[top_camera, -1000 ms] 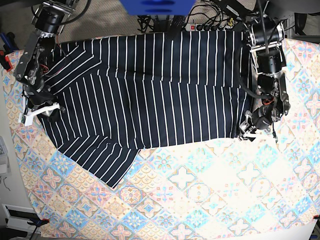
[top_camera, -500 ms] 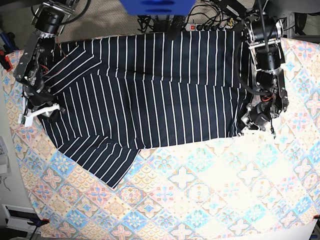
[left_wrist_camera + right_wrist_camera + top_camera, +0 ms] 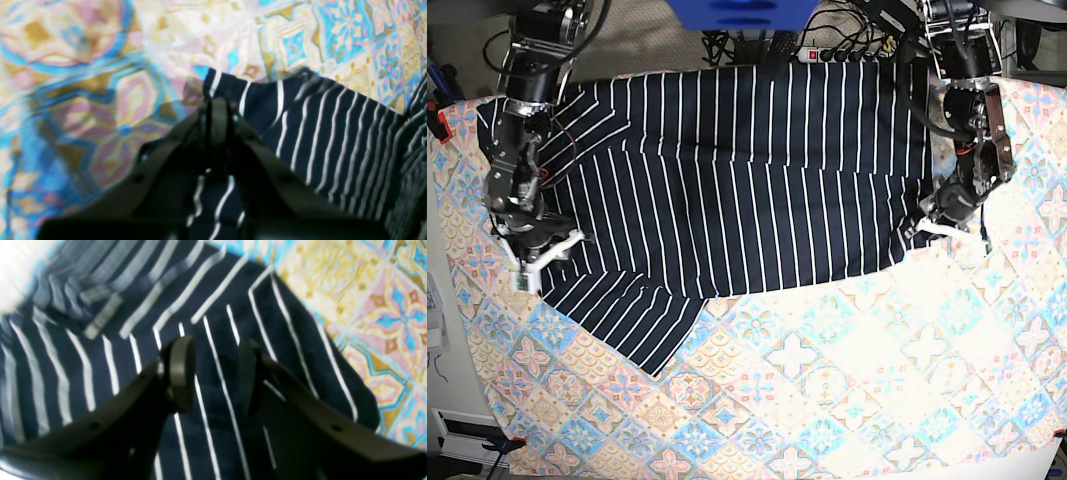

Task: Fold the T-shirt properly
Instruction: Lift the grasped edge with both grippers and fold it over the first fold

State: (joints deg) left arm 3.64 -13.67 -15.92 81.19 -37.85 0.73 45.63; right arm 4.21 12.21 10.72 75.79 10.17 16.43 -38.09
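Observation:
The T-shirt (image 3: 747, 180), dark navy with thin white stripes, lies spread across the far half of the table, one sleeve pointing toward the front left. My left gripper (image 3: 934, 226) is at the shirt's right edge. In the left wrist view it (image 3: 218, 110) is shut on a corner of the striped fabric (image 3: 320, 133), which is raised a little off the cloth. My right gripper (image 3: 539, 254) is over the shirt's left edge. In the right wrist view its fingers (image 3: 181, 373) stand apart above flat striped fabric (image 3: 83, 380), the gripper (image 3: 215, 373) open.
A pastel tablecloth (image 3: 847, 380) with diamond floral tiles covers the table under the shirt. Cables and a power strip (image 3: 837, 52) lie behind the table's far edge. A blue object (image 3: 742, 12) hangs at the top middle.
The left gripper has shut on the shirt's right hem corner and drawn it slightly up and back. The right arm has moved inward, onto the shirt's left edge.

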